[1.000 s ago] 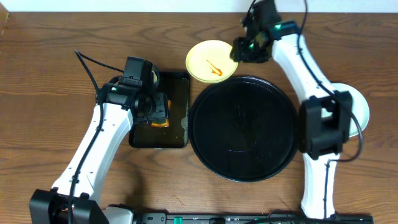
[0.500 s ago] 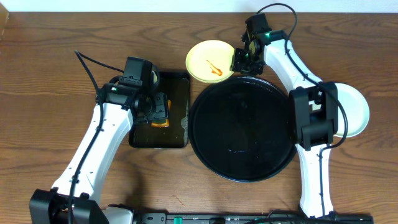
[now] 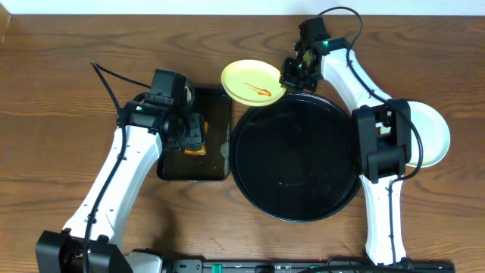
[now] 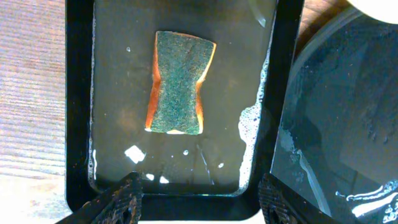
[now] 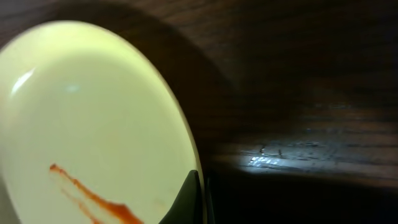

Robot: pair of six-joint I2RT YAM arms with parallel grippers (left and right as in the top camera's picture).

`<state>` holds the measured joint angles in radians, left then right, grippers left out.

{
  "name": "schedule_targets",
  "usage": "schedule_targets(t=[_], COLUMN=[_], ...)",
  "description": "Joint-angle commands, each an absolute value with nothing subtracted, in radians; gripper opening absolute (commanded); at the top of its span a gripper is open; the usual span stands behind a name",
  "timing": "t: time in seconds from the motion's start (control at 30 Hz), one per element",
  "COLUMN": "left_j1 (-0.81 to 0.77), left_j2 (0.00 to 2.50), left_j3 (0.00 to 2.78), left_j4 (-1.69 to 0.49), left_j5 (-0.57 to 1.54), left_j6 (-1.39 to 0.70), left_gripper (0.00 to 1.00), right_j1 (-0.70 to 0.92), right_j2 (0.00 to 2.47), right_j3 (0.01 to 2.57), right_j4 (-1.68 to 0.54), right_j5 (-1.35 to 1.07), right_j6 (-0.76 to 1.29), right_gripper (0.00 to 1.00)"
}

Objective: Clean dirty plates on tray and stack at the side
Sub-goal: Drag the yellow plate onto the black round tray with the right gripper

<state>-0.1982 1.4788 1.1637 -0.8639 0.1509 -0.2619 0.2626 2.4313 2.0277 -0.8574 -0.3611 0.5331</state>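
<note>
A pale yellow plate with an orange sauce streak sits just beyond the far left rim of the round black tray. My right gripper is shut on the plate's right rim. In the right wrist view the plate fills the left side, with its rim pinched at my gripper. A second pale plate lies at the right, partly under the right arm. My left gripper hangs open over a green-and-orange sponge, with its fingers well apart.
The sponge lies in shallow soapy water inside a rectangular black tray, directly left of the round tray. Bare wooden table surrounds both trays. A black cable trails on the left.
My right gripper closed on the yellow plate's rim. The plate has shifted slightly to the left. The left arm has stayed still.
</note>
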Motion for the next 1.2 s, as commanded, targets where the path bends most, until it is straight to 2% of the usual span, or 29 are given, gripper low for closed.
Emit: schedule_targets(t=[0.0,0.2,0.43,0.57,0.8,1.17], left_j1=[-0.197,-0.197,-0.197,-0.197,-0.197,-0.197], left_j2=[1.470,1.470,1.470,1.470,1.470,1.470], left_j3=[1.172,1.172,1.172,1.172,1.172,1.172], left_j4=[-0.867,-0.867,-0.866,-0.866,-0.867,-0.867], left_j5=[0.146,0.146,0.146,0.146,0.146,0.146], left_j6=[-0.263,-0.263,-0.263,-0.263,-0.263,-0.263], left_gripper=[0.62,0.61,0.62,0.62,0.62,0.62], right_j1=[0.255,0.239,0.233,0.233,0.231,0.215], right_j2=[2.440,2.403,2.265,2.193,2.177,2.154], right_j3=[2.038,2.038,2.038,2.038,2.016,1.879], right_j4=[-0.865,-0.921,-1.042,-1.176,-1.421,-1.478], right_j5=[-0.406,-0.410,-0.207,-0.080,-0.012,-0.013], right_j6=[0.538,0.481,0.416,0.403,0.339,0.323], right_gripper=[0.01,0.01,0.01,0.01,0.01,0.01])
